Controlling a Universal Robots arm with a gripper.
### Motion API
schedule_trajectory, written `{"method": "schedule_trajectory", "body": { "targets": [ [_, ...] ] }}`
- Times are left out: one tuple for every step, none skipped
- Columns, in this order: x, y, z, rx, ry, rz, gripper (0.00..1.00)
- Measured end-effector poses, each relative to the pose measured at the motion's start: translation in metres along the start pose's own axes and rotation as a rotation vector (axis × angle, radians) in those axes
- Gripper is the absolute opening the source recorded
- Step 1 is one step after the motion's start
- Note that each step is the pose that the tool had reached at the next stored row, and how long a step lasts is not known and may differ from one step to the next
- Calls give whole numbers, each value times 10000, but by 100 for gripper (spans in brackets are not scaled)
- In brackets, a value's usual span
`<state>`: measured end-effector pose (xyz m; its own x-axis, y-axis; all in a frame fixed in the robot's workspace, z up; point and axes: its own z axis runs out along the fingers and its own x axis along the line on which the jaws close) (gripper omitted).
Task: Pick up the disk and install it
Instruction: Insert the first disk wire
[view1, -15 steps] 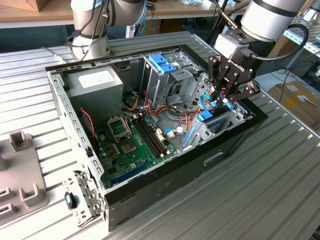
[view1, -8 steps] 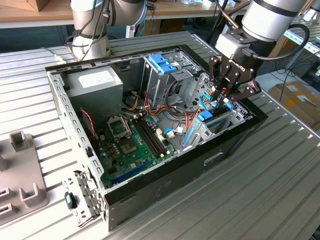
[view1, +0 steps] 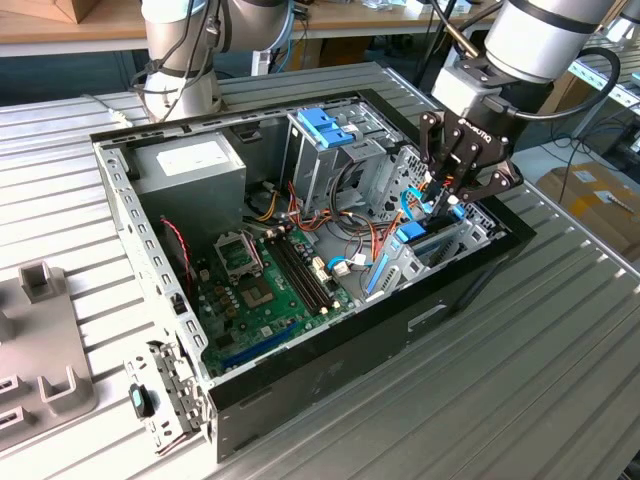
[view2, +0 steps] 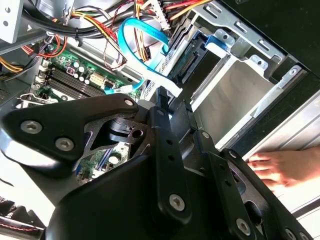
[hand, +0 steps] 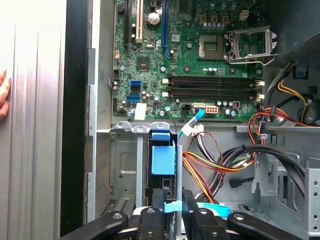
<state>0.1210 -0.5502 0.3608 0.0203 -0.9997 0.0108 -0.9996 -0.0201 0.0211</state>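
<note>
The disk (hand: 163, 159) stands on edge in the drive bay of the open computer case (view1: 470, 285), its light-blue carrier rail facing up in the first wrist view, set between the thin metal walls of the bay (hand: 125, 165). In the exterior view the disk (view1: 412, 234) shows as a blue patch low in the case's corner, at about three o'clock from the motherboard (view1: 265, 290). The gripper (view1: 455, 195) hangs directly over it, its black fingers (hand: 192, 220) standing just either side of the disk's upper edge; whether they press on it or stand slightly apart I cannot tell. A flat blue cable (view2: 142, 37) loops close beside the fingers in the second wrist view. Beyond the bay, at twelve o'clock in the first wrist view, lies the motherboard with its dark memory slots (hand: 212, 86). A bundle of red, yellow and black wires (hand: 220, 160) runs at three o'clock from the disk. In the exterior view a metal cage with a blue latch (view1: 325, 128) stands at ten o'clock from the gripper. A person's fingers (view2: 280, 167) rest on the ribbed table outside the case wall.
</note>
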Motion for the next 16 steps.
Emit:
{"method": "schedule_trajectory", "body": {
  "targets": [
    [0, -1, 0, 0, 0, 0, 30],
    [0, -1, 0, 0, 0, 0, 30],
    [0, -1, 0, 0, 0, 0, 30],
    [0, -3, 0, 0, 0, -1, 30],
    [0, -6, 0, 0, 1, -1, 30],
    [0, -8, 0, 0, 0, -1, 30],
    [0, -11, 0, 0, 1, -1, 30],
    [0, -24, -1, 0, 0, 0, 30],
    [1, -30, -1, 0, 1, 1, 30],
    [1, -31, -1, 0, 0, 0, 30],
    [1, -34, -1, 0, 0, -1, 30],
    [1, -36, -1, 0, 1, -1, 30],
    [1, -36, -1, 0, 0, -1, 30],
    [1, -36, -1, 0, 0, -1, 30],
    [1, -36, -1, 0, 0, -1, 30],
    [1, -36, -1, 0, 1, 0, 30]
  ]
}}
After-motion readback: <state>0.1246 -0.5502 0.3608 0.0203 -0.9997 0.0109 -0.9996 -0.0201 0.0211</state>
